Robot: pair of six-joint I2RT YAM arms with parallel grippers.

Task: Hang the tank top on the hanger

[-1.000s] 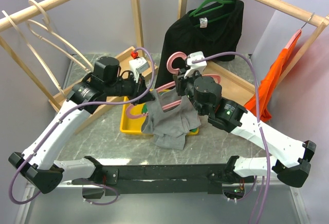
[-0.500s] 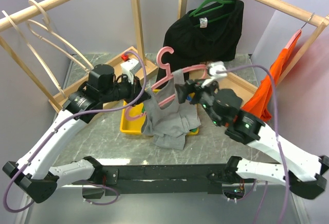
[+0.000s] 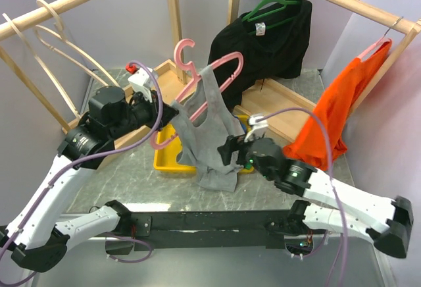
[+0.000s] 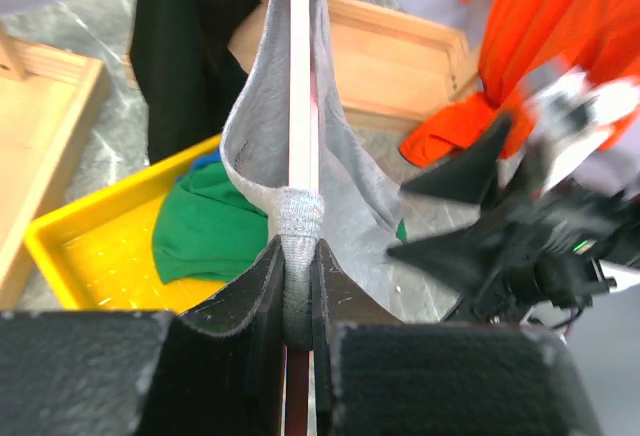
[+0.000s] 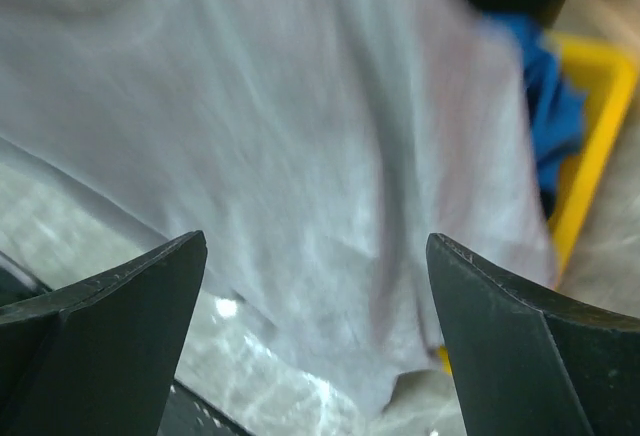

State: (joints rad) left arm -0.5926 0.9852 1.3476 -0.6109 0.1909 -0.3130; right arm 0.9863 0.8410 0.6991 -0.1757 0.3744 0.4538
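Note:
My left gripper (image 3: 172, 113) (image 4: 300, 256) is shut on one shoulder of the pink hanger (image 3: 212, 84) (image 4: 301, 56), pinching a grey strap wrapped over it. The hanger is held up at a slant, hook (image 3: 184, 52) uppermost. The light-grey tank top (image 3: 205, 132) (image 4: 352, 188) (image 5: 300, 126) hangs from it over the yellow tray, its hem reaching the table. My right gripper (image 3: 227, 150) (image 5: 315, 256) stands wide open just right of the top's lower part, with nothing between its fingers. It shows blurred in the left wrist view.
The yellow tray (image 3: 164, 161) (image 4: 85, 256) (image 5: 600, 146) holds a green garment (image 4: 205, 231) and blue cloth (image 5: 545, 106). Behind hang a black garment (image 3: 263, 43) on a green hanger, an orange tank top (image 3: 335, 109) at right, and cream hangers (image 3: 62, 43) at left. Wooden rack frames surround.
My right gripper has opened, let go up by the hanger and dropped back low beside the top. My left arm has lifted the hanger and tank top up and leftward.

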